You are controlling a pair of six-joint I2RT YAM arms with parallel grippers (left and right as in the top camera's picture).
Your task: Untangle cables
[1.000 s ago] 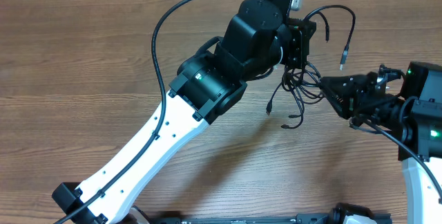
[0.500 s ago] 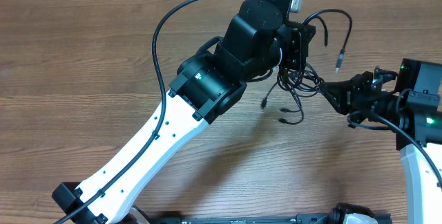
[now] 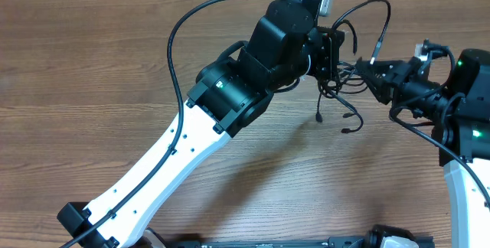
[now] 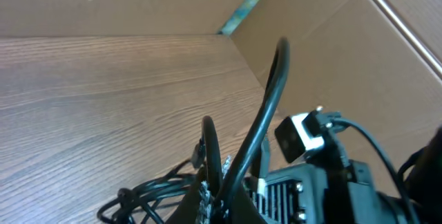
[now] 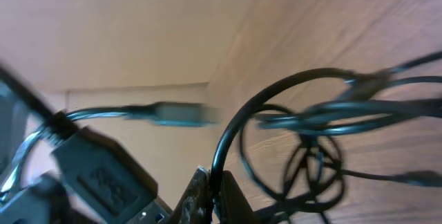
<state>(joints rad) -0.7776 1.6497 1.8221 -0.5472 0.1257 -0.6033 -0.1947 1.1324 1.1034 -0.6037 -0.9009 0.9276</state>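
Observation:
The cables (image 3: 338,87) are a knot of thin black cords hanging between my two grippers, above the wooden table (image 3: 92,72). One loop arches up behind (image 3: 375,4), and plug ends dangle below (image 3: 348,129). My left gripper (image 3: 331,55) is shut on the cables at the knot's left side. In the left wrist view its jaws (image 4: 217,198) clamp a cord that rises steeply (image 4: 271,86), with the tangle (image 4: 138,195) at the lower left. My right gripper (image 3: 366,67) is shut on a cable from the right. The right wrist view shows that cord (image 5: 235,131) pinched at the jaws (image 5: 210,195) and curving into the tangle (image 5: 311,151).
The left arm's thick black cable (image 3: 184,26) arcs over the table's back left. A cardboard wall (image 4: 359,51) runs along the far edge. The grippers' tips are very close to each other, and the right arm's body (image 3: 467,102) fills the right edge.
My right gripper has moved back and closer to the left gripper, pulling a cable. The tangle rose with it and the dangling plug ends swung right.

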